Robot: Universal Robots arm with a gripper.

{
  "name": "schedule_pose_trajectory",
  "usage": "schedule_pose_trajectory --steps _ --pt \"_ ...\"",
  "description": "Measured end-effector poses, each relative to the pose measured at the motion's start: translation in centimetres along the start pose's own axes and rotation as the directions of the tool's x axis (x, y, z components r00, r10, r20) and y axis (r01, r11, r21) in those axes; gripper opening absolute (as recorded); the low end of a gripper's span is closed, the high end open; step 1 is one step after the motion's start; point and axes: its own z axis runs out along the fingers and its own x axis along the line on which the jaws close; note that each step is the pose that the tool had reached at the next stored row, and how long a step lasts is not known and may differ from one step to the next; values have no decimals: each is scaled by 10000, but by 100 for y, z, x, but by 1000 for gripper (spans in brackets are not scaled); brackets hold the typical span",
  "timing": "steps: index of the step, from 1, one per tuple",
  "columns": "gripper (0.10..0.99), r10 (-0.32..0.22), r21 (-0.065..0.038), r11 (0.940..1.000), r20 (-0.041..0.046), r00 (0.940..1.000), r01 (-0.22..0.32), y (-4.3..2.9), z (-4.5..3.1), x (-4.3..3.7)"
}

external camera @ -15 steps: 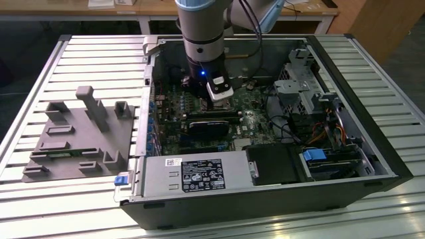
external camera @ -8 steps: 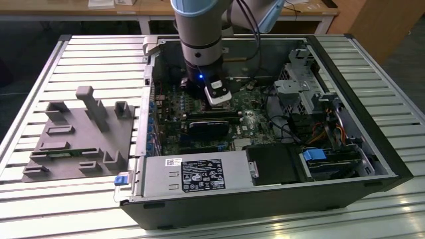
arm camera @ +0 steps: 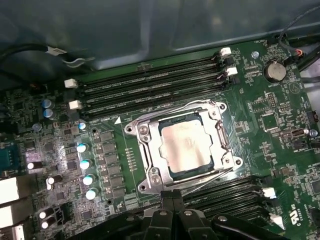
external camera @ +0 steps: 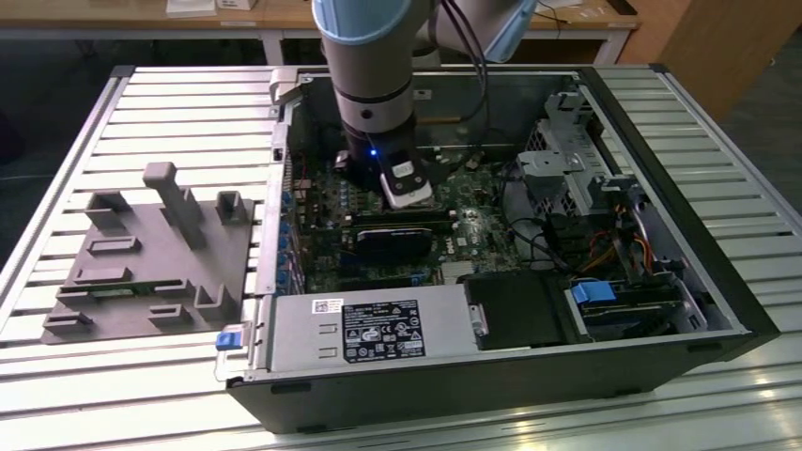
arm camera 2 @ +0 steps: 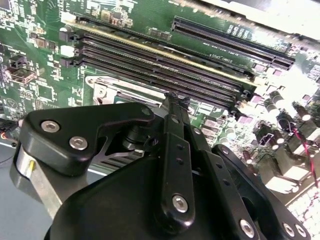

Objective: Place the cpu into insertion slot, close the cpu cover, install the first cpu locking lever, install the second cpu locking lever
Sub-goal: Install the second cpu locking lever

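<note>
The cpu (arm camera: 186,147), a dull grey square, lies in the insertion slot (arm camera: 220,134) on the green motherboard. The silvery cpu cover (arm camera: 149,152) is down around it, framing the chip. Thin wire levers run along two sides of the socket, one by the memory slots (arm camera: 172,111) and one on my gripper's side (arm camera: 202,181); whether they are latched I cannot tell. My gripper (arm camera: 172,199) is shut with nothing visible between its fingers, its tips just off the socket's edge. In the second wrist view the gripper (arm camera 2: 175,100) hangs over a corner of the socket (arm camera 2: 107,91). In the exterior view the gripper (external camera: 408,194) is inside the case.
Long black memory slots (arm camera: 150,82) flank the socket on two sides. A row of capacitors (arm camera: 85,162) stands beside it. A black card (external camera: 401,237) and the grey power supply (external camera: 376,329) lie toward the case's front; drive cages (external camera: 589,188) and cables fill the exterior view's right. A grey fixture (external camera: 150,254) sits outside.
</note>
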Motion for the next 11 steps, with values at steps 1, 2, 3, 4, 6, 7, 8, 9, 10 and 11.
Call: schedule_pose_trajectory --steps 1,2,3,4,6,7,8,9,10,11 --pt "102 5 -68 10000 -18 10000 -5 -13 0 4" --pt "102 9 -150 9999 -40 10000 -10 -24 0 8" --pt "102 15 -239 9997 -64 10000 -16 -37 1 13" --pt "102 20 -316 9995 -85 10000 -22 -49 2 17" --pt "102 25 -429 9991 -117 9999 -30 -78 8 22" --pt "102 26 -458 9989 -124 9999 -31 -97 12 22" --pt "102 26 -490 9988 -133 9999 -33 -115 17 21" --pt "102 27 -534 9986 -146 9999 -35 -131 21 21" --pt "102 30 -596 9982 -163 9999 -40 -144 26 22" --pt "102 33 -667 9978 -182 9998 -45 -156 31 23"
